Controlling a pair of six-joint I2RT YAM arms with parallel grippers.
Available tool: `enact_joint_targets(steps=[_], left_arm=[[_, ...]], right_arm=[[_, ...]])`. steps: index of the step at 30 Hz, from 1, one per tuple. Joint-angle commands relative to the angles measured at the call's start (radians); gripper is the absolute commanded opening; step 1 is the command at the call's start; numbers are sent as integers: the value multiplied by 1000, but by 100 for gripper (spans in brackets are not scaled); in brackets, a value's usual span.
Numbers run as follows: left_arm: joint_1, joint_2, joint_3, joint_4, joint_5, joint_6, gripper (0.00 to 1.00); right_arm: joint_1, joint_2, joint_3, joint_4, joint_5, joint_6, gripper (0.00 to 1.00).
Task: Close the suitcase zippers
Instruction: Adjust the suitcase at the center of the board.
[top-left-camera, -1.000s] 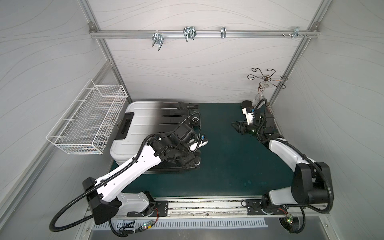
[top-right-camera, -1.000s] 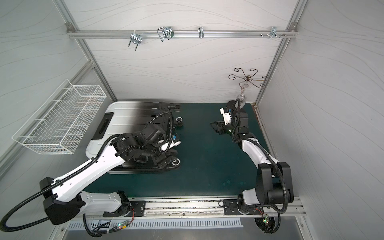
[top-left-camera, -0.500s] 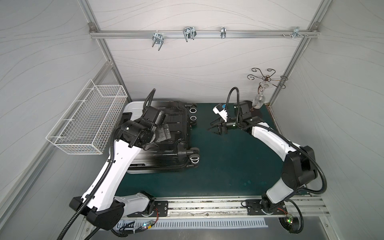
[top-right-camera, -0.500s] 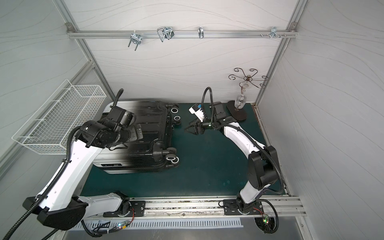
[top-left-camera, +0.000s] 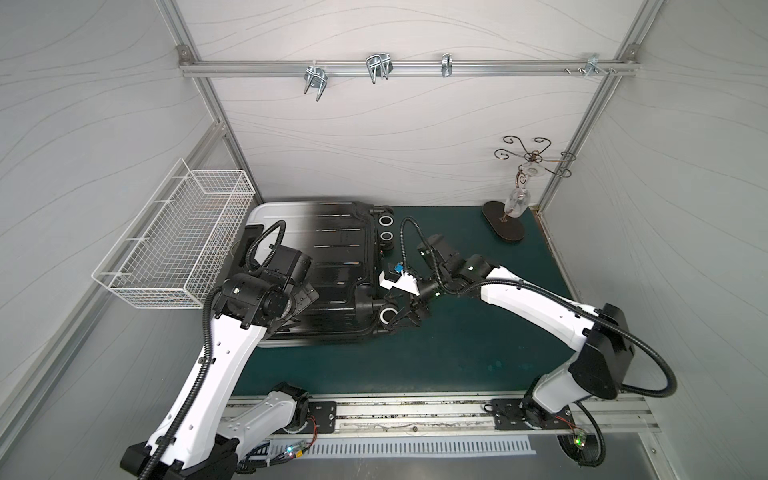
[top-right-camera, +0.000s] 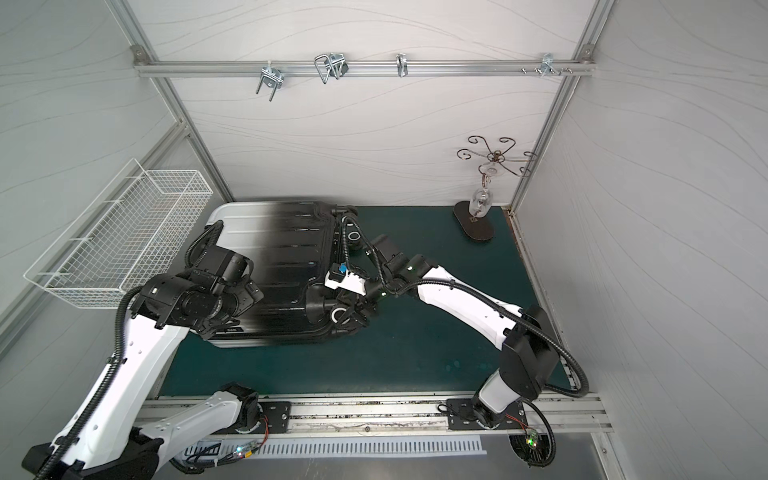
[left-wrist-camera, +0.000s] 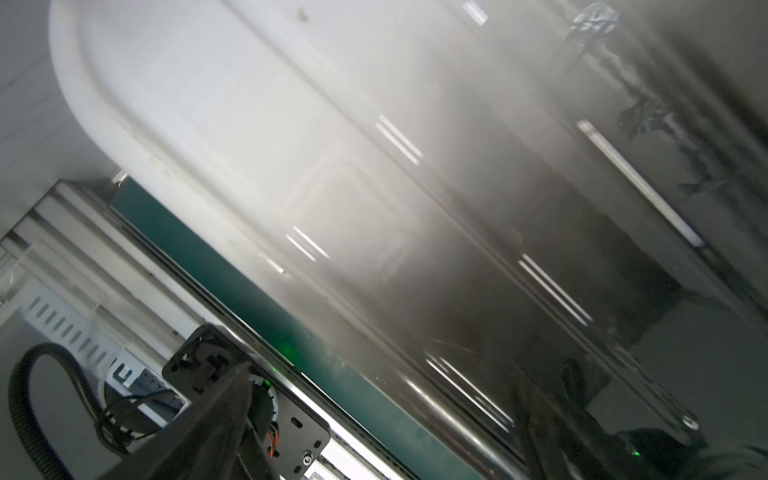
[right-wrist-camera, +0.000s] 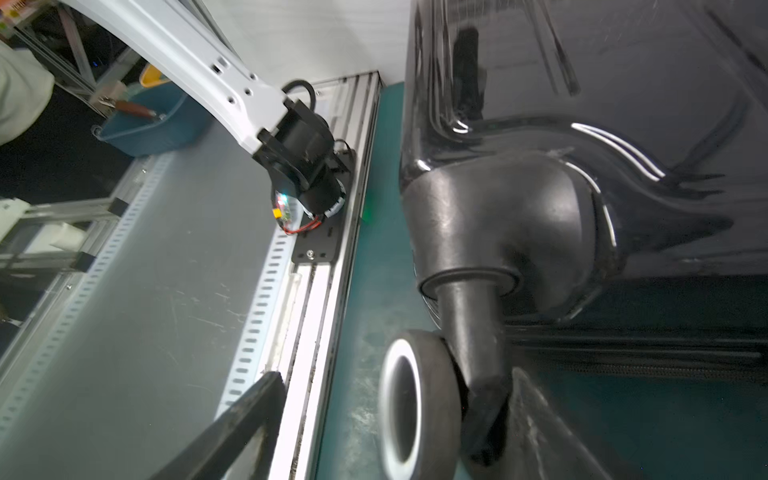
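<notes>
The suitcase lies flat on the green mat with its lid down, white at the left and fading to black. My right gripper is open at its near right corner. The spinner wheel stands between the fingers, clear of that one and close to the opposite one. The black zipper track runs along the seam behind the wheel; no pull shows. My left gripper hovers open over the suitcase's near left shell, holding nothing.
A white wire basket hangs on the left wall. A dark stand with a hanging glass sits at the back right corner. A rail with metal hooks crosses the back wall. The arms' base rail runs along the front.
My right arm swung from the back right corner across to the suitcase's near right wheel, its jaws spreading. My left arm moved from the near right corner to the left part of the shell.
</notes>
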Motion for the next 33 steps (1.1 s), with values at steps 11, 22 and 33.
enact_joint_targets(steps=[11,22,33], left_arm=[[73,30,-123,215,89,53,98],[-19,338,62,456,325,360,95],[141,577,376,437,226,560,99]], right_arm=[[65,-38,-76,-9,176,-40,14],[364,-471,-409,103,341,248,2],[452,-103,-94,206,128,213,66]])
